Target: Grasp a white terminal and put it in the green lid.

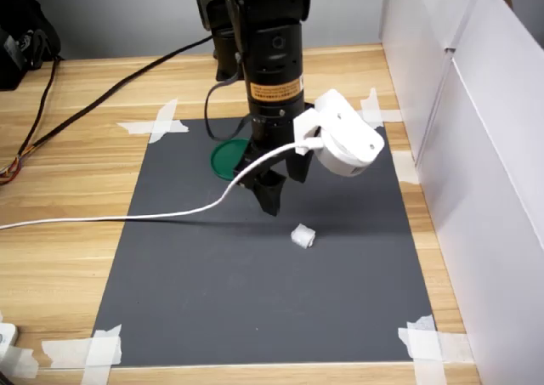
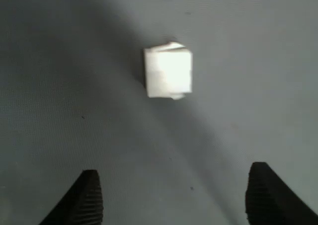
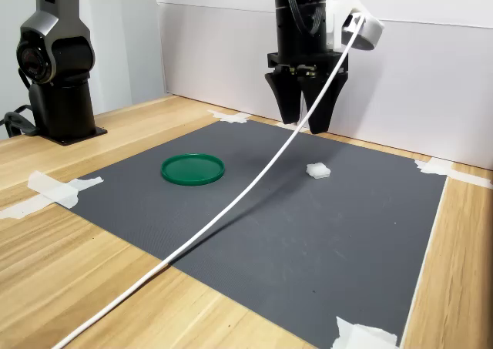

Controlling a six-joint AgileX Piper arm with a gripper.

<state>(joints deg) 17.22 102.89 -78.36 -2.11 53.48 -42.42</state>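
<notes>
one white terminal, one green lid

On the wooden counter lies a dark grey rectangular mat. The flat round green plastic lid rests on it, towards the second exterior view's left. The small white plastic terminal block sits on the mat well apart, to the second exterior view's right, below the black gripper.
</notes>
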